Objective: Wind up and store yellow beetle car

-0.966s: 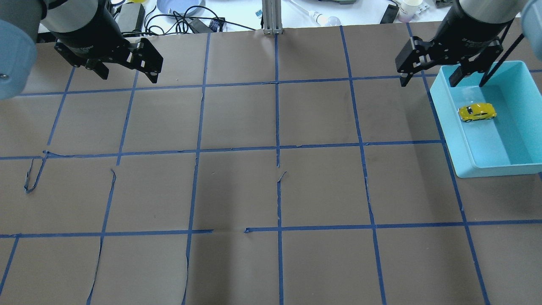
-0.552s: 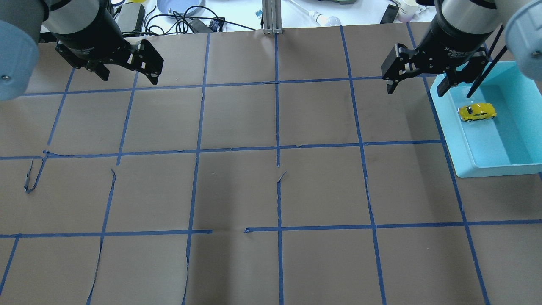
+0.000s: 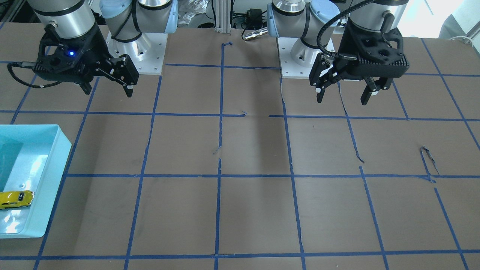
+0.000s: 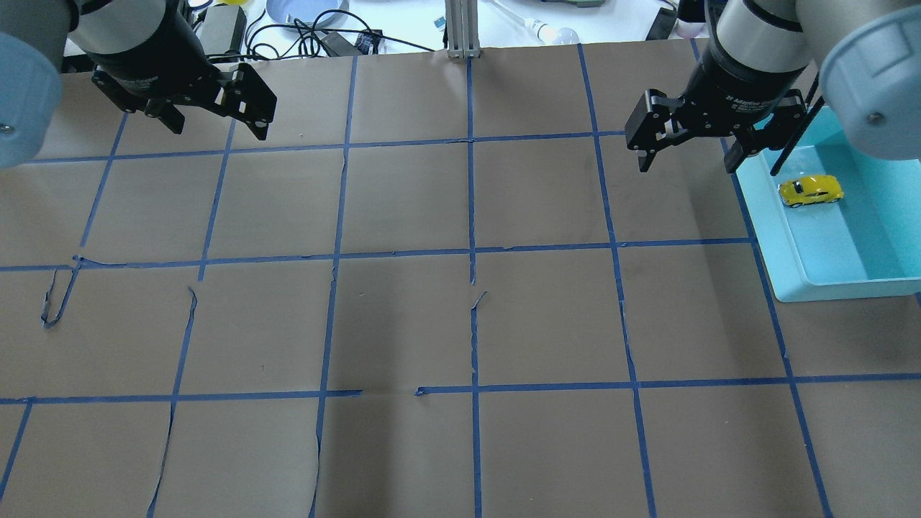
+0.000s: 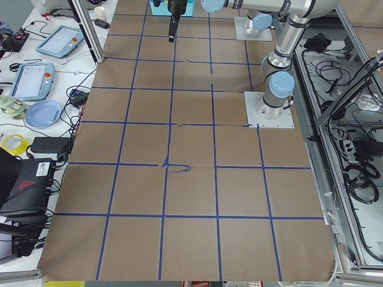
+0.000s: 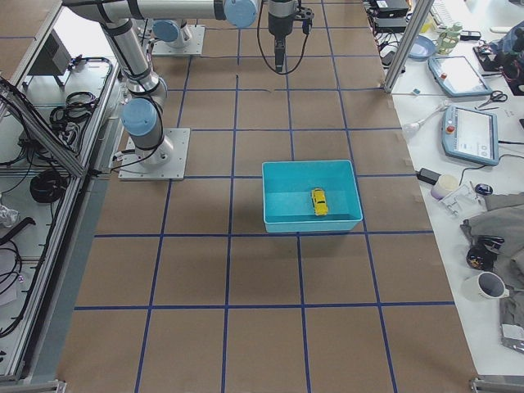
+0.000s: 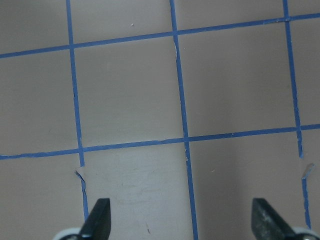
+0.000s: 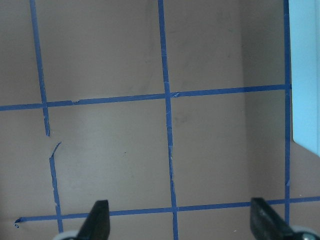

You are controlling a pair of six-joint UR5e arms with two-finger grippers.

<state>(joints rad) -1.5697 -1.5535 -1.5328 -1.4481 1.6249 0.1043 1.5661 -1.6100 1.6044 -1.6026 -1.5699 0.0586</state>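
Observation:
The yellow beetle car (image 4: pixel 810 191) lies inside a teal bin (image 4: pixel 764 241) at the table's right edge. It also shows in the front-facing view (image 3: pixel 15 198) and in the exterior right view (image 6: pixel 318 201). My right gripper (image 4: pixel 687 162) hangs open and empty above the table, just left of the bin's far corner; it also shows in the front-facing view (image 3: pixel 108 92). My left gripper (image 4: pixel 219 132) is open and empty over the far left of the table, and shows in the front-facing view (image 3: pixel 341 100). Both wrist views show spread fingertips over the brown table.
The table is brown paper with a blue tape grid, torn in places (image 4: pixel 54 306). The bin's pale wall (image 8: pixel 305 75) shows at the right edge of the right wrist view. Cables, a blue plate (image 4: pixel 302 8) and a cup lie beyond the far edge.
My right gripper has moved left, from over the bin's far-left corner to over the table beside it. It stays open. The car and the left arm have not moved.

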